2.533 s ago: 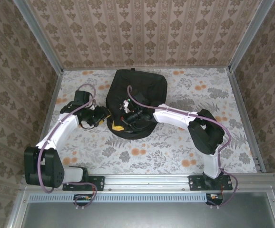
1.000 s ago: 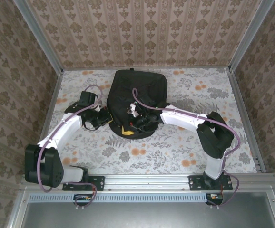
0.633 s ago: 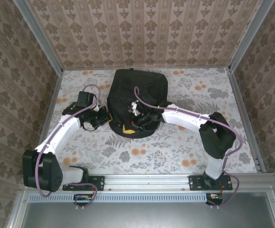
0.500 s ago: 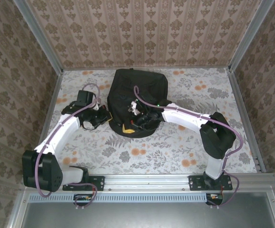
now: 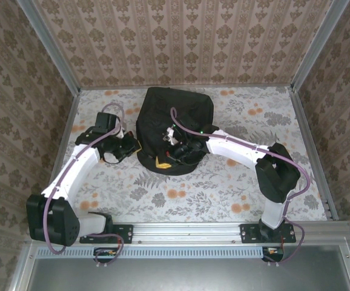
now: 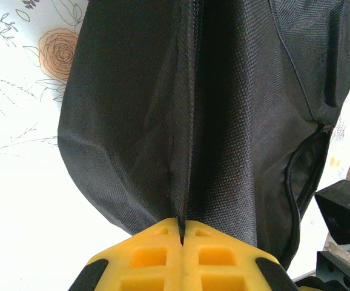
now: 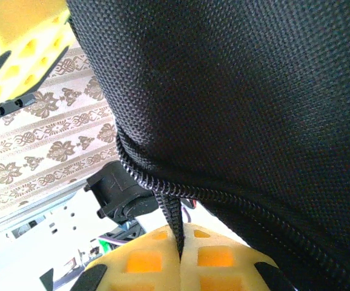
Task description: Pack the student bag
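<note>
The student bag (image 5: 175, 118), a large black fabric backpack, lies in the middle of the flowered table. My left gripper (image 5: 131, 147) is at the bag's left edge, and its yellow fingers (image 6: 157, 245) are shut on a fold of the bag's fabric (image 6: 187, 151). My right gripper (image 5: 174, 154) is on the bag's near side. Its yellow fingers (image 7: 214, 254) are shut on a black zipper pull strap (image 7: 172, 215) hanging from the zipper line (image 7: 223, 197).
Patterned walls and metal posts enclose the table (image 5: 223, 182) at the back and both sides. The aluminium rail (image 5: 187, 230) with the arm bases runs along the near edge. Open tabletop lies right and in front of the bag.
Neither gripper has shifted toward the back and the bag looks much the same. The right arm has moved slightly to the right.
</note>
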Controlling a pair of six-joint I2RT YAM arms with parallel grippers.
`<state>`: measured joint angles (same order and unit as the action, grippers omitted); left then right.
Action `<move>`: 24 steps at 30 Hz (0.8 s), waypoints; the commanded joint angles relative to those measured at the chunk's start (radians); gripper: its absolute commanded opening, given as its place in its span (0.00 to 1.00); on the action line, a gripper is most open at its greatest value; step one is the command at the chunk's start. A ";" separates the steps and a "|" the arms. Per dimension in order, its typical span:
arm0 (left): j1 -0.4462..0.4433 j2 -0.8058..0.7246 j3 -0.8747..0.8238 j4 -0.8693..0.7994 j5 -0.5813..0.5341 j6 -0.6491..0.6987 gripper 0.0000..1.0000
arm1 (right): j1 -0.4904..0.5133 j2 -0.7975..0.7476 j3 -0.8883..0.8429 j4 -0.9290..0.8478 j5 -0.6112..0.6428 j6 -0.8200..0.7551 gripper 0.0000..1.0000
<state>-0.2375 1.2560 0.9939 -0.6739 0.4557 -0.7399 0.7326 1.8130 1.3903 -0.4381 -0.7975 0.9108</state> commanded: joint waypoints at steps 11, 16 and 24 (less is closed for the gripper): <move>0.059 -0.038 -0.039 0.062 -0.070 0.045 0.00 | -0.035 -0.084 -0.048 -0.072 -0.057 -0.015 0.00; 0.089 -0.052 -0.042 0.039 -0.112 0.068 0.00 | -0.045 -0.086 -0.040 -0.084 -0.062 -0.026 0.00; 0.017 -0.058 -0.079 0.067 -0.067 0.004 0.03 | -0.004 -0.030 0.010 -0.024 -0.064 0.025 0.00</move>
<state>-0.2104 1.2087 0.9295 -0.6464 0.4603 -0.7147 0.7193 1.7824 1.3552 -0.4187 -0.8024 0.9119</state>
